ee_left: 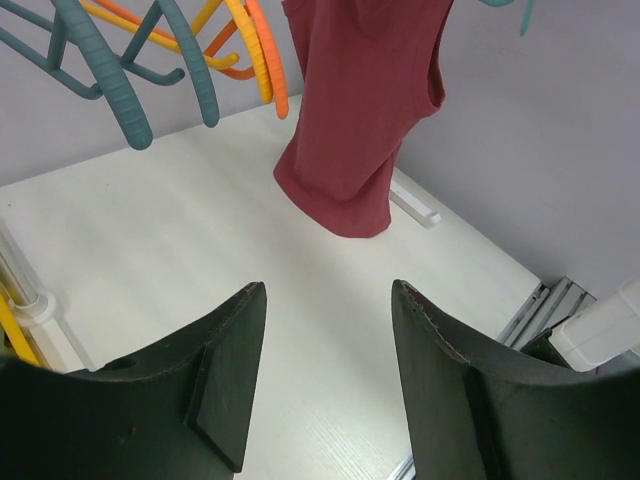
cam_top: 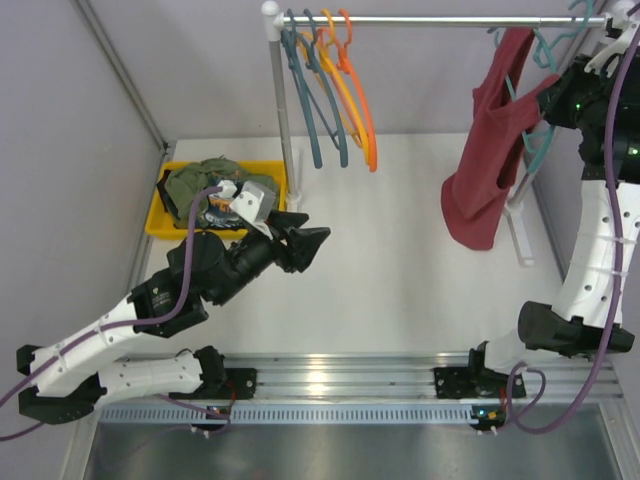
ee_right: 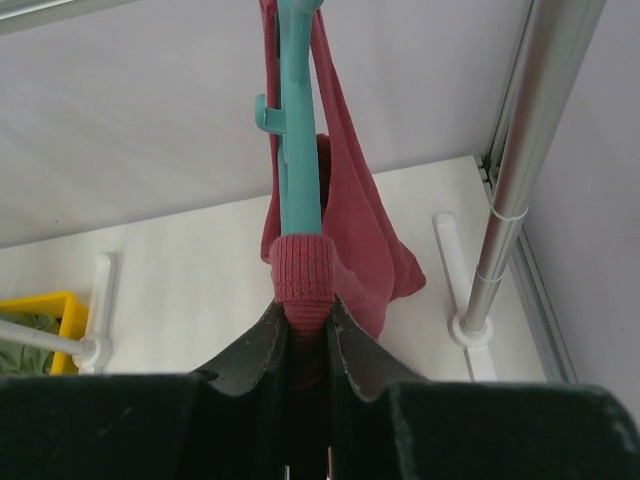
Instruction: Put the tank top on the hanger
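Observation:
The maroon tank top point(cam_top: 490, 160) hangs at the right end of the rack, its hem just above the table. It also shows in the left wrist view point(ee_left: 360, 110). One strap is looped round an arm of the teal hanger point(ee_right: 298, 150), which also shows in the top view point(cam_top: 545, 52). My right gripper point(ee_right: 305, 320) is shut on that ribbed strap at the hanger's end; in the top view it point(cam_top: 548, 92) is high beside the garment. My left gripper point(cam_top: 310, 245) is open and empty above the mid-left table, pointing toward the tank top. Its jaws point(ee_left: 328, 290) stand partly apart.
Slate-blue point(cam_top: 310, 100), yellow and orange hangers point(cam_top: 360, 110) hang on the rail point(cam_top: 450, 19) near the left pole point(cam_top: 283, 110). A yellow bin point(cam_top: 158, 226) holding an olive-green garment point(cam_top: 205, 180) sits at the back left. The rack's right pole point(ee_right: 520, 170) and foot point(cam_top: 520, 240) are close to my right arm.

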`<state>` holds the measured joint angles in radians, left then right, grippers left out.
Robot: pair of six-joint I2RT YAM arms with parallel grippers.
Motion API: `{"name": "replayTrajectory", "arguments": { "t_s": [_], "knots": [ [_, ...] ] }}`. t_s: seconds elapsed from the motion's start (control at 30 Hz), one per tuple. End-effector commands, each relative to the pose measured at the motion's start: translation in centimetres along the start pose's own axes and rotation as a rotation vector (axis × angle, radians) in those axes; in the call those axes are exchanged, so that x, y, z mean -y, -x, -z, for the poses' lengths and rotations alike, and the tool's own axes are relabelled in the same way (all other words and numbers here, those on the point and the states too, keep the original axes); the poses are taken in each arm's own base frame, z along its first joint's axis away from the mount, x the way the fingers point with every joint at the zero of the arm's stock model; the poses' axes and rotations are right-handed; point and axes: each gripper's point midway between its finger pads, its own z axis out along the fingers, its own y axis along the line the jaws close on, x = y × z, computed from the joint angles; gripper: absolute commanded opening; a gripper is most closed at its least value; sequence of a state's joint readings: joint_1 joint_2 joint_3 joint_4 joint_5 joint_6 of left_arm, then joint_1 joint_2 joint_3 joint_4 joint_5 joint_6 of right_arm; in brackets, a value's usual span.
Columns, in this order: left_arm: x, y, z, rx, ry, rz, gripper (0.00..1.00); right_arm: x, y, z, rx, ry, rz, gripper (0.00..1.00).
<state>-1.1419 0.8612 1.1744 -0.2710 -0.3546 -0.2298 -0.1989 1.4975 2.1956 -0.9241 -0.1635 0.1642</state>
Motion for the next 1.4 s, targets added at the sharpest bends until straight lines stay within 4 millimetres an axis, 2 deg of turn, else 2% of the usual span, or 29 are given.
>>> {"name": "replayTrajectory", "arguments": {
  "t_s": [0.0,0.1,0.43,0.53,0.67,0.7,0.83,1.0,1.13,1.37],
  "knots": [
    [0.6,1.2,-0.3,0.05,-0.025,-0.007,0.58,-0.3,3.8,0.6,0.133,0.016,0.022,0.0],
    [0.6,1.0,-0.3,0.047,-0.025,-0.015,0.59,0.1,3.1,-0.1,0.114,0.004,0.018,0.0],
    [0.6,0.2,-0.8,0.033,-0.027,-0.018,0.59,0.7,0.7,-0.6,0.076,-0.008,0.006,0.01],
    [0.7,0.1,-0.9,0.03,-0.028,-0.017,0.59,0.9,0.8,-0.2,0.089,-0.022,0.01,0.07],
    [0.7,0.1,-1.0,0.026,-0.027,-0.019,0.59,0.6,1.0,0.4,0.097,-0.016,0.011,0.24],
    [0.7,0.1,-1.0,0.027,-0.026,-0.017,0.59,0.7,0.9,0.5,0.097,-0.021,0.011,0.31],
    [0.7,0.0,-1.0,0.024,-0.027,-0.012,0.59,1.1,1.0,1.0,0.089,-0.05,0.005,0.41],
    [0.7,-0.1,-1.0,0.02,-0.027,-0.016,0.59,1.2,1.3,2.6,0.103,-0.074,0.001,0.56],
    [0.7,-0.2,-1.0,0.02,-0.027,-0.02,0.59,0.8,1.5,4.0,0.109,-0.067,-0.018,0.6],
    [0.8,-0.4,-1.1,0.016,-0.033,-0.019,0.59,-1.3,1.0,8.1,0.132,0.01,-0.048,0.67]
  ]
}}
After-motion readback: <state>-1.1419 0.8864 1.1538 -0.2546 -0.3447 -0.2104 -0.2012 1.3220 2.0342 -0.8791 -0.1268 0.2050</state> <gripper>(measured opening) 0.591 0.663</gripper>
